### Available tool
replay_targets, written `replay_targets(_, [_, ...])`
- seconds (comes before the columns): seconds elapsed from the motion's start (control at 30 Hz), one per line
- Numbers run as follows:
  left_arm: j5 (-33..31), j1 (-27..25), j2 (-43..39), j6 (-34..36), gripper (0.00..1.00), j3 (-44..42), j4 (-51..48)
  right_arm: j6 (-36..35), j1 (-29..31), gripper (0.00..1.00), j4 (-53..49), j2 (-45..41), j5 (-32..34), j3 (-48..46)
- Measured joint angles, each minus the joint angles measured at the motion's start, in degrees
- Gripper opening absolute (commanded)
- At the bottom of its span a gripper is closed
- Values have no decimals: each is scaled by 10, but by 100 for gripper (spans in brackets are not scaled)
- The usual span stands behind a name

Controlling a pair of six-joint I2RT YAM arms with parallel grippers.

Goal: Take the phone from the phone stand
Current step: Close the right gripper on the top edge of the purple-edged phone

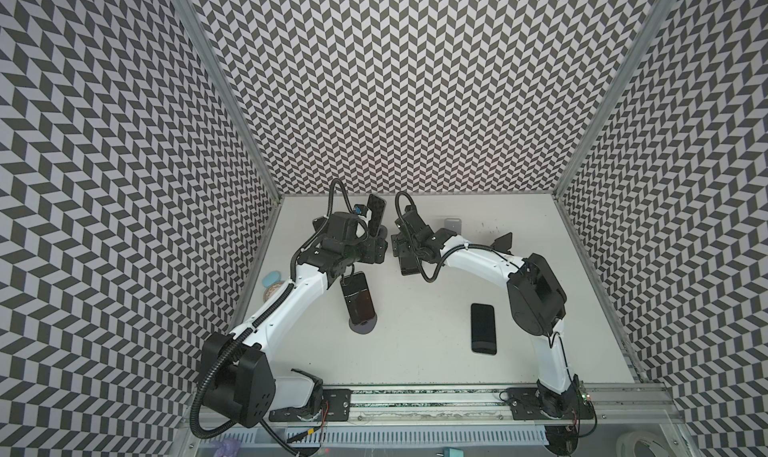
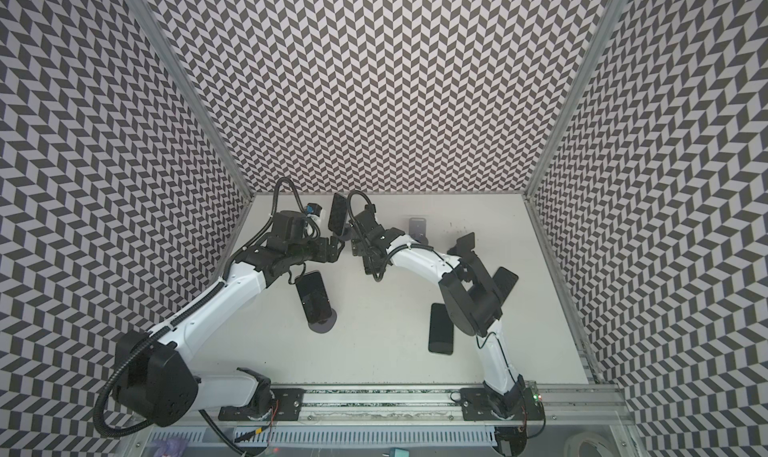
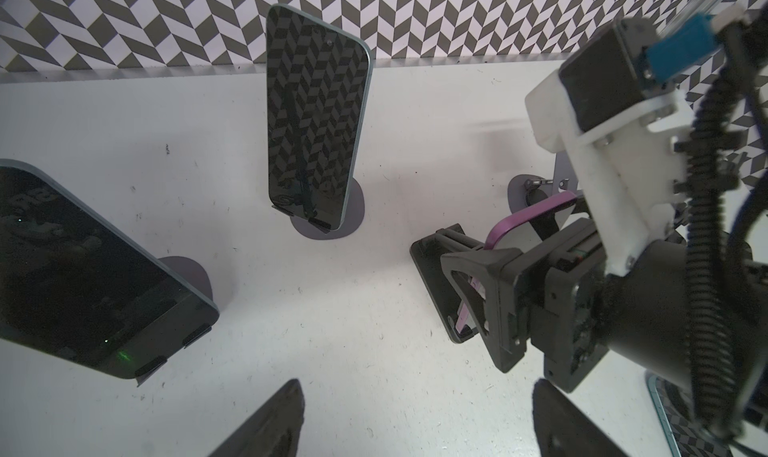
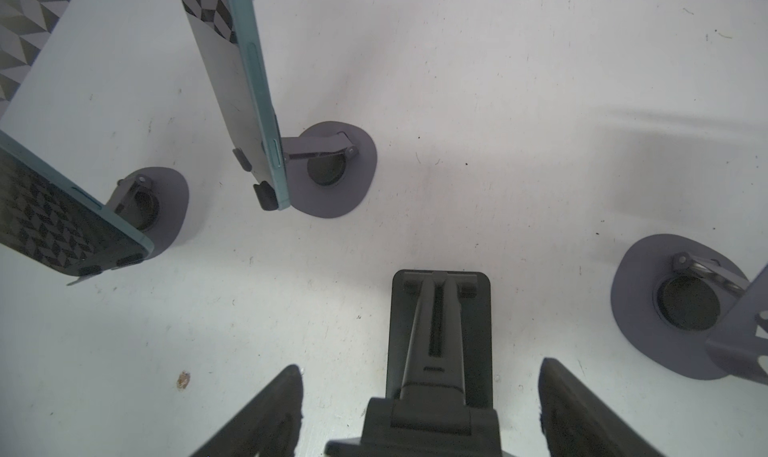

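A phone with a purple edge (image 3: 523, 220) leans on a black folding phone stand (image 3: 432, 268) near the back middle of the table. My right gripper (image 4: 419, 413) is open and straddles that stand (image 4: 440, 330) from behind, with a gap on each side. The stand's back plate hides the phone in the right wrist view. In both top views the right gripper (image 1: 400, 251) (image 2: 362, 254) covers the stand and phone. My left gripper (image 3: 415, 426) hangs open over bare table just to the left, and in a top view (image 1: 375, 251) it faces the right one.
A teal-edged phone (image 3: 316, 122) stands on a round grey stand (image 4: 332, 168) by the back wall. Another phone on a grey stand (image 1: 357, 297) is under the left forearm. A black phone (image 1: 483, 328) lies flat at the right. An empty grey stand (image 4: 673, 305) sits close by.
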Motion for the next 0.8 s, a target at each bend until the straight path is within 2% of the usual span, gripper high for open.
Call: replay_targets(0.8, [5,0,12,0,86,3,4,-16,-3,71,-12,0,0,5])
